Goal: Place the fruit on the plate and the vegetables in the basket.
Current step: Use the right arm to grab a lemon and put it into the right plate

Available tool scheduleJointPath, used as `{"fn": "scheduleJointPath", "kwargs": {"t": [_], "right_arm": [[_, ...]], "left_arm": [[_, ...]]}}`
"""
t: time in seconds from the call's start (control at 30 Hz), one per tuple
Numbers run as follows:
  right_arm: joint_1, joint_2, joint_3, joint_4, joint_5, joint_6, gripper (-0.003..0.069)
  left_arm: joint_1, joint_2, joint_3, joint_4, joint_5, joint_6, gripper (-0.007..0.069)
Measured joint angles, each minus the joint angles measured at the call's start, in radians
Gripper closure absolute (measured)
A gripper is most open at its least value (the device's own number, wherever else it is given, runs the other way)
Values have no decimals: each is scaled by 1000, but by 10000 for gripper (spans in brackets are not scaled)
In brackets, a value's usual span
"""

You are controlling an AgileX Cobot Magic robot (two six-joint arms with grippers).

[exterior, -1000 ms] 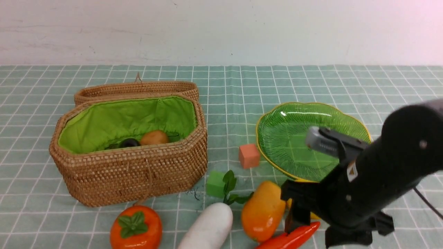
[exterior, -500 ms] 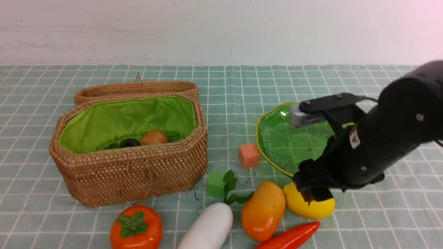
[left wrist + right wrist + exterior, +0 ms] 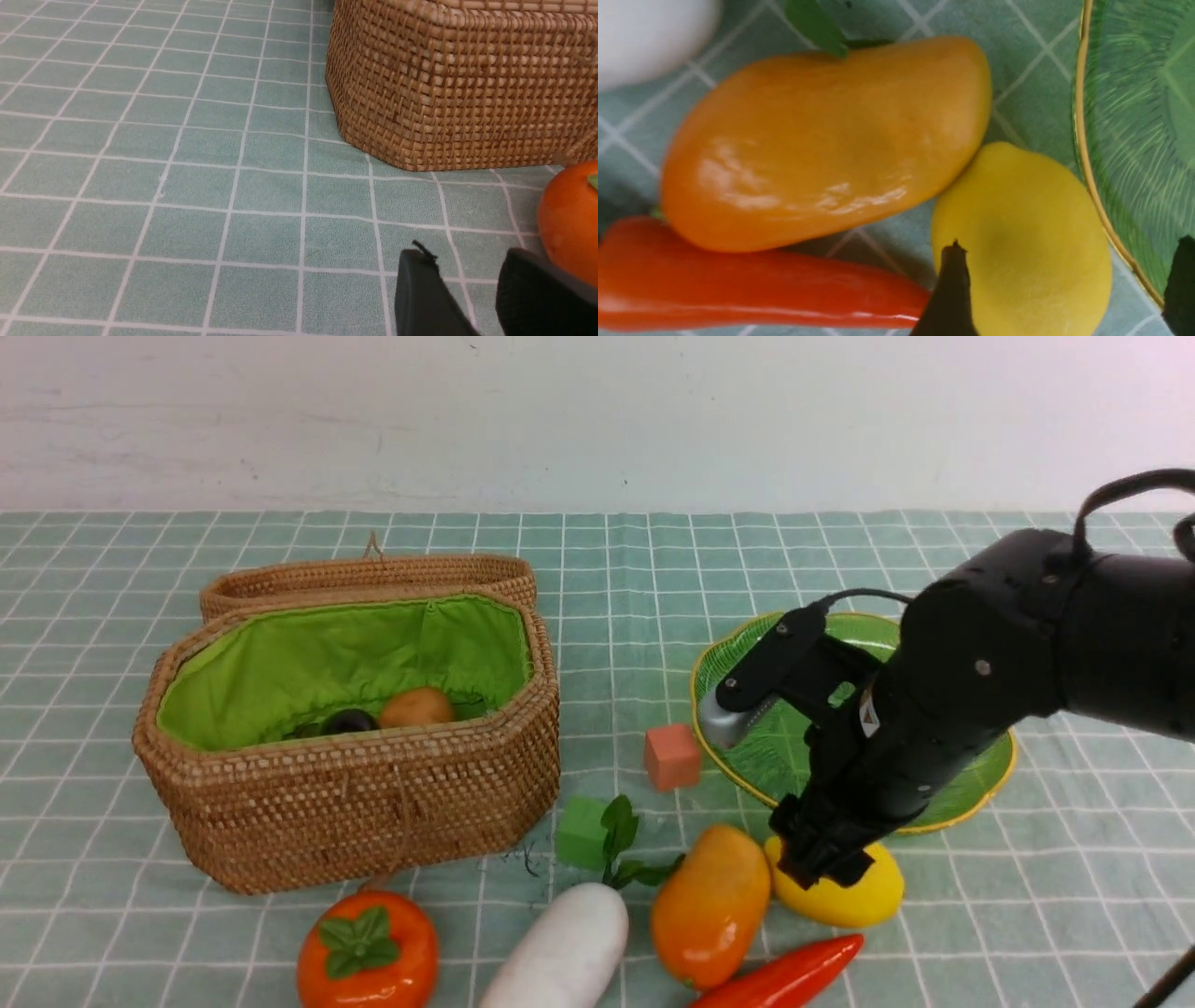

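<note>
Straddling lemon (image 3: pixel 864 896), lower right of frame, w/ R hand (image 3: pixel 823 866) released, fingers (image 3: pixel 948 298) wide apart. Resting on bench (image 3: pixel 1027 915), touching mango (image 3: pixel 709 905), just beside plate (image 3: pixel 980 775) rim. L hand (image 3: pixel 462 252) empty, fingers slightly apart, nr persimmon (image 3: pixel 570 219). Basket (image 3: pixel 355 803) centre left.

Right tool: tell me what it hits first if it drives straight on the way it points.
The glossy yellow toy lemon. The right tool points down at it, with its jaws open on either side. How much gap is left above the fruit is unclear.
</note>
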Motion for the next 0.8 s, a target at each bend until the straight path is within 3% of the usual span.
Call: {"fn": "scheduleJointPath", "kwargs": {"t": [0.17,0.8], "right_arm": [[0,42,0,-49,-2,24,89],[0,85,-19,-20,66,31,133]], "left_arm": [[0,0,0,0,0,0,386],[0,0,1,0,0,0,386]]}}
